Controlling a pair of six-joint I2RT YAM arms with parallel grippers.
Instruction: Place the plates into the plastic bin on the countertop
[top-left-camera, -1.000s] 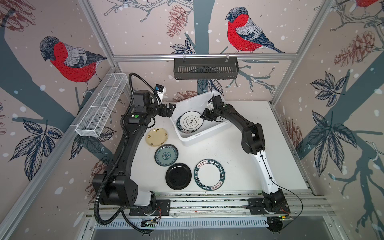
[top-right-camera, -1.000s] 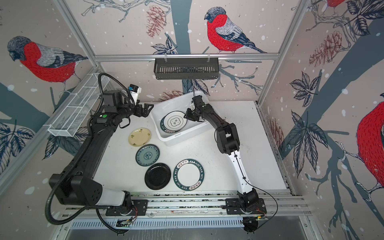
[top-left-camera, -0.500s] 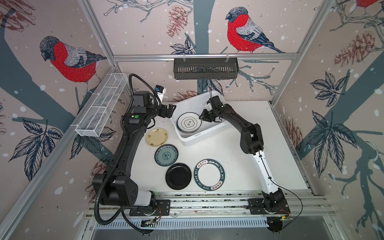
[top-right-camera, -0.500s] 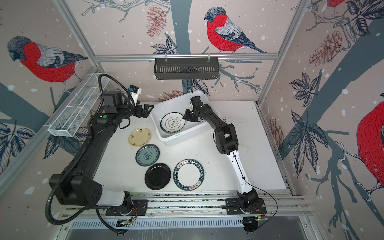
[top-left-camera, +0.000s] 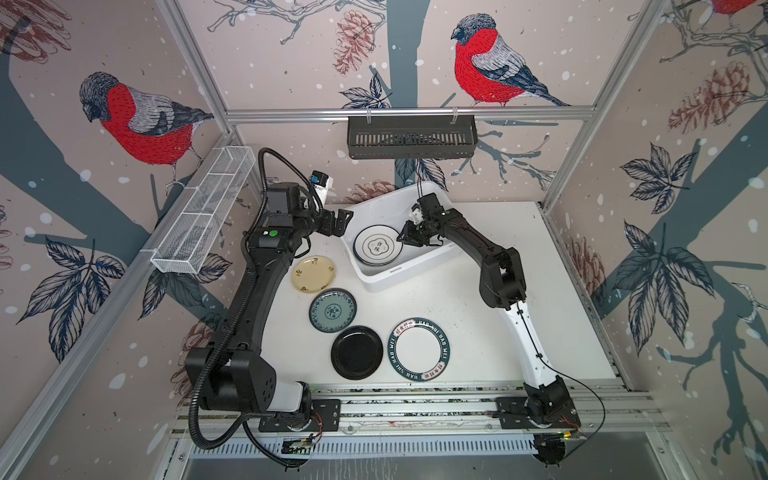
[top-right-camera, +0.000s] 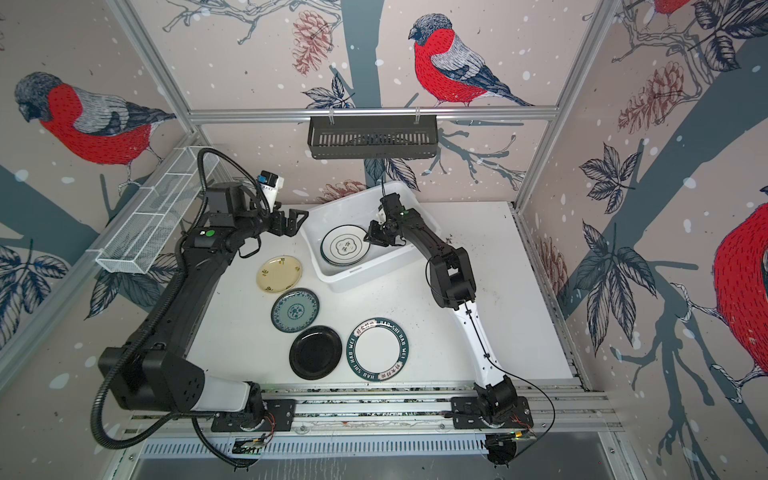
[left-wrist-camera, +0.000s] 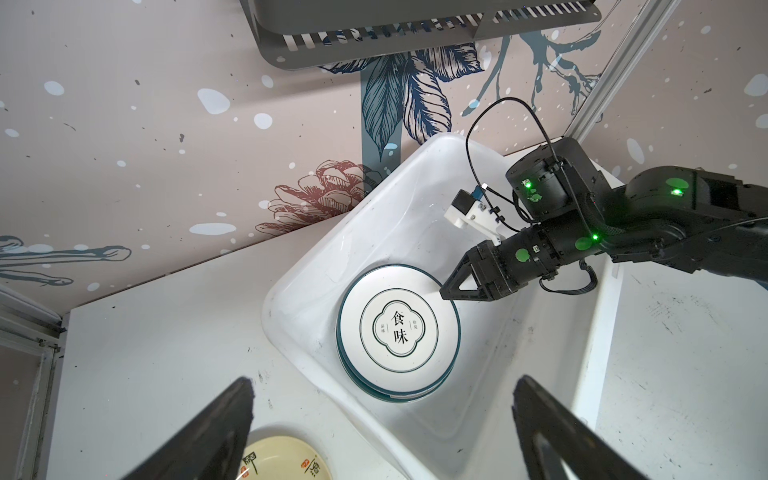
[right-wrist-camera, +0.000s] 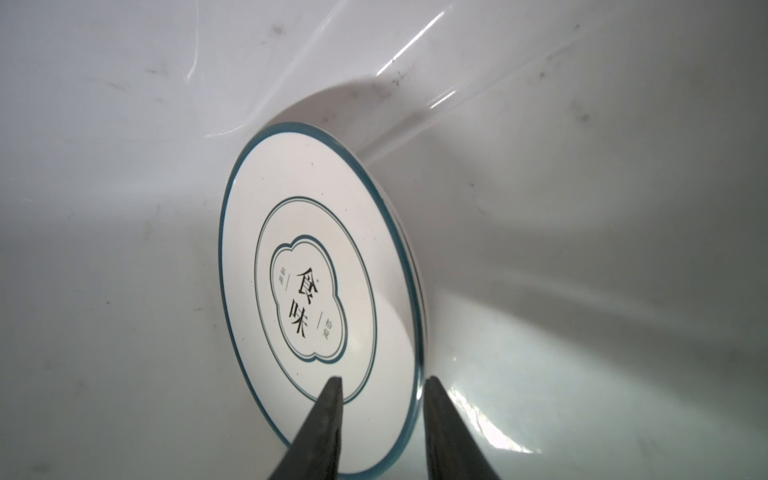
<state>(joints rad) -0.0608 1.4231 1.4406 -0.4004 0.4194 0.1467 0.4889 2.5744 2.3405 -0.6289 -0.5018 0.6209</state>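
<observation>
The white plastic bin (top-left-camera: 399, 275) (top-right-camera: 353, 275) (left-wrist-camera: 299, 291) stands at the back of the countertop (top-left-camera: 519, 257). Inside it a white emblem plate (top-left-camera: 378, 248) (top-right-camera: 345, 245) (left-wrist-camera: 399, 322) (right-wrist-camera: 316, 270) lies on another plate with a dark-green rim (left-wrist-camera: 390, 395). My right gripper (top-left-camera: 402, 239) (top-right-camera: 368, 237) (left-wrist-camera: 442, 291) (right-wrist-camera: 380, 378) is partly open around the emblem plate's rim, one finger over its face and one behind its edge. My left gripper (top-left-camera: 345, 220) (top-right-camera: 297, 220) (left-wrist-camera: 386, 380) hovers open beside the bin's left corner, holding nothing. On the counter lie pale yellow (top-left-camera: 312, 274), teal floral (top-left-camera: 332, 310), black (top-left-camera: 356, 352) and green-lettered (top-left-camera: 419, 349) plates.
A black slotted basket (top-left-camera: 411, 137) hangs on the back rail above the bin. A white wire-mesh basket (top-left-camera: 203, 216) runs along the left wall, close to my left arm. Aluminium rails edge the counter at the front.
My right gripper has shifted a little leftward and lower inside the bin with the emblem plate, which now lies flatter on the plate beneath. The left arm has stayed put.
</observation>
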